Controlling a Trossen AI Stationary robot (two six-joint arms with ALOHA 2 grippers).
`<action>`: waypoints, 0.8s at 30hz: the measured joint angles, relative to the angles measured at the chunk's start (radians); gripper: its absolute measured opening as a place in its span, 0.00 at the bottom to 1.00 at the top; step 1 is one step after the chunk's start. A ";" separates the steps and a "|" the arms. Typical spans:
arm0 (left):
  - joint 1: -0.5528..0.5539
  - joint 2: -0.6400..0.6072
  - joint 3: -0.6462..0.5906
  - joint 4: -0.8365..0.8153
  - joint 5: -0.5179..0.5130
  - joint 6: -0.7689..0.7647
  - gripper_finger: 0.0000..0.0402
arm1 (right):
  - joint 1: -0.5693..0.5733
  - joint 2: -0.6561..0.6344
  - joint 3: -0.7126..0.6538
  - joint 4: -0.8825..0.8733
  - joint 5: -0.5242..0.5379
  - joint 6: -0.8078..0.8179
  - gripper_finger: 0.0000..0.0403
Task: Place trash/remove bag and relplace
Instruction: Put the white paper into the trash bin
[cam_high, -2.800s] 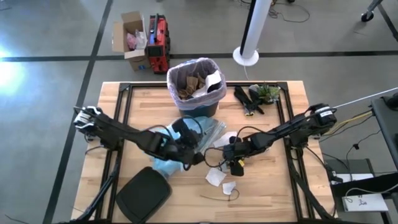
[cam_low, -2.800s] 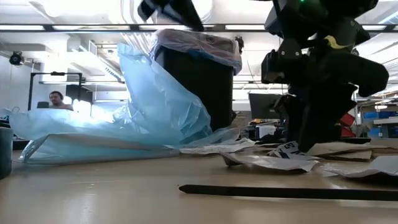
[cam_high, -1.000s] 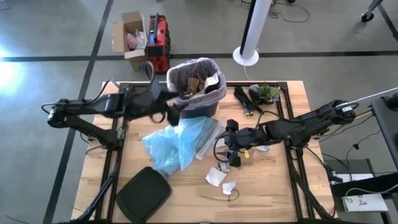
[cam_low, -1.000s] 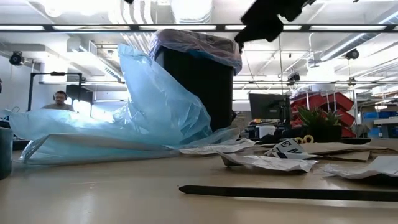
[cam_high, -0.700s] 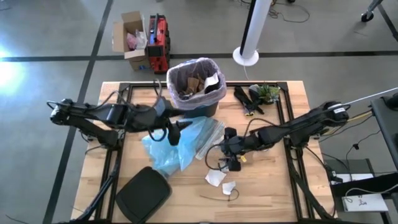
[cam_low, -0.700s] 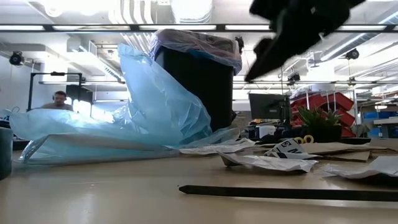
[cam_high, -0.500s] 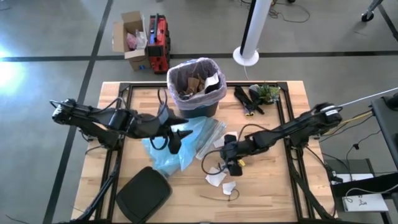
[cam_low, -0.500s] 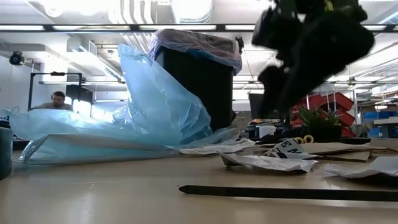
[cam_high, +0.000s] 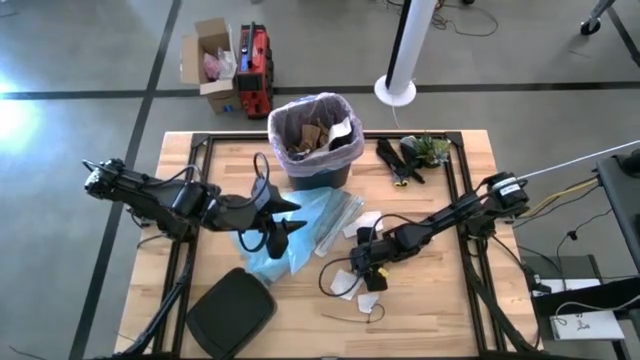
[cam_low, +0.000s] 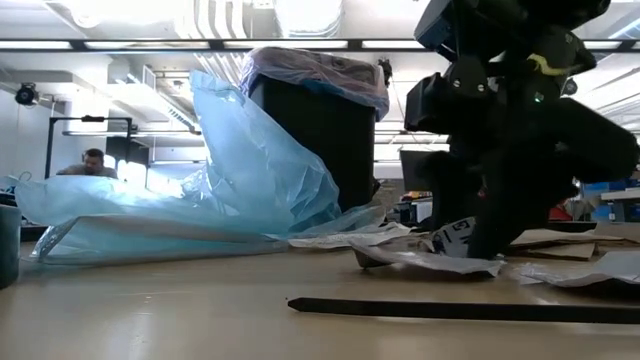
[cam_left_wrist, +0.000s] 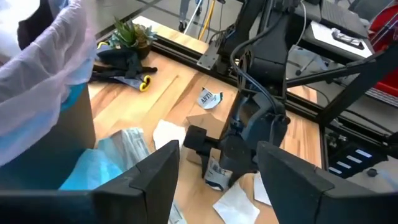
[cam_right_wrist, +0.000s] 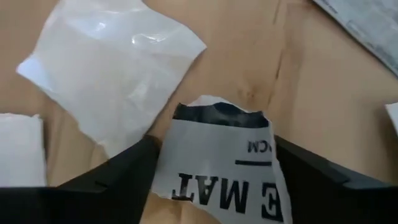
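The right arm has swung down since a moment ago.

Left gripper (cam_high: 285, 215): fingers wide, over the crinkled blue bag (cam_high: 285, 235).

Bin (cam_high: 316, 140): glossy pink liner (cam_high: 345, 152), brown trash inside.

Right gripper (cam_high: 362, 262): fingers straddling a torn printed scrap (cam_right_wrist: 217, 174) on the desk (cam_high: 430, 300); pickup likely imminent.

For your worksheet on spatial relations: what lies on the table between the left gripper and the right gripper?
In the high view, the light blue plastic bag lies between the open left gripper and the right gripper, along with a clear plastic sheet.
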 joint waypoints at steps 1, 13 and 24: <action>-0.004 0.000 0.000 0.001 0.000 -0.005 0.50 | 0.000 0.001 -0.001 0.000 0.014 0.001 0.63; -0.053 0.000 0.000 0.002 0.000 -0.035 0.47 | -0.001 -0.116 0.018 -0.069 0.109 -0.072 0.03; -0.054 0.000 0.000 0.002 -0.003 -0.023 0.42 | -0.081 -0.329 0.322 -0.072 0.392 -0.385 0.01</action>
